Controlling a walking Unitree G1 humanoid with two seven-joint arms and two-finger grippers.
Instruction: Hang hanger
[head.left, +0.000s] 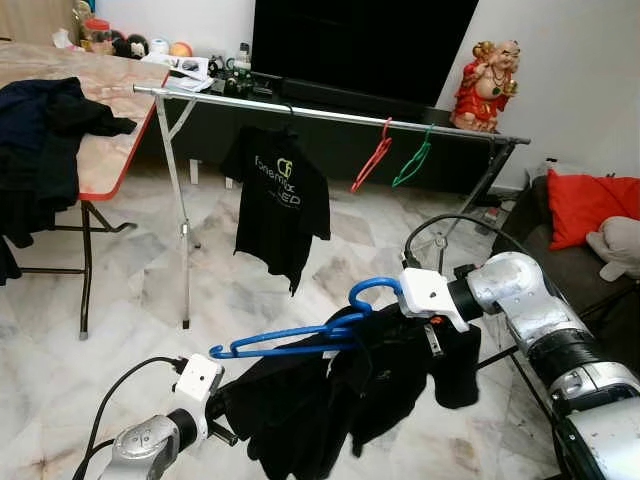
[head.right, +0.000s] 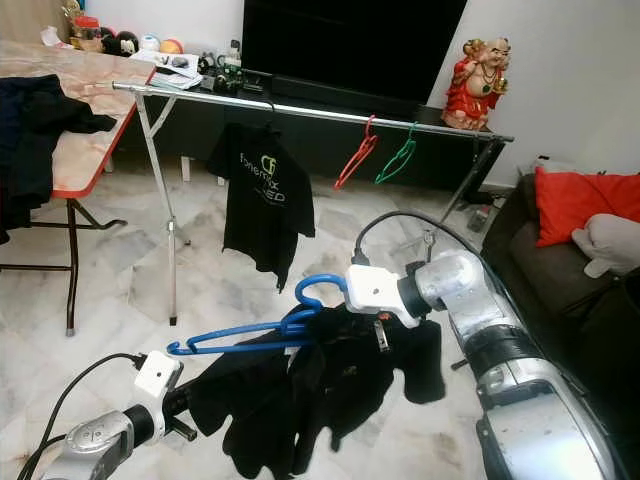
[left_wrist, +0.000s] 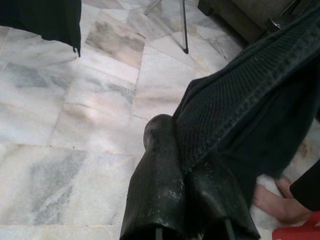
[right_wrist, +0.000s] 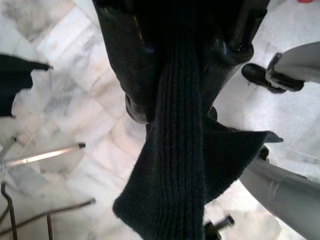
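A blue hanger lies nearly level in front of me with a black garment draped over it. My right gripper is at the hook end, shut on a ribbed strip of that garment; its fingers press either side. Lower on the left, my left gripper is shut on the garment's edge, fingers together. Behind stands a metal clothes rail holding a black T-shirt, a red hanger and a green hanger.
A red-edged folding table with dark clothes stands at the left. A dark sofa with a red cushion is at the right. A TV and a red statue sit behind the rail. What looks like a bare foot is on the floor.
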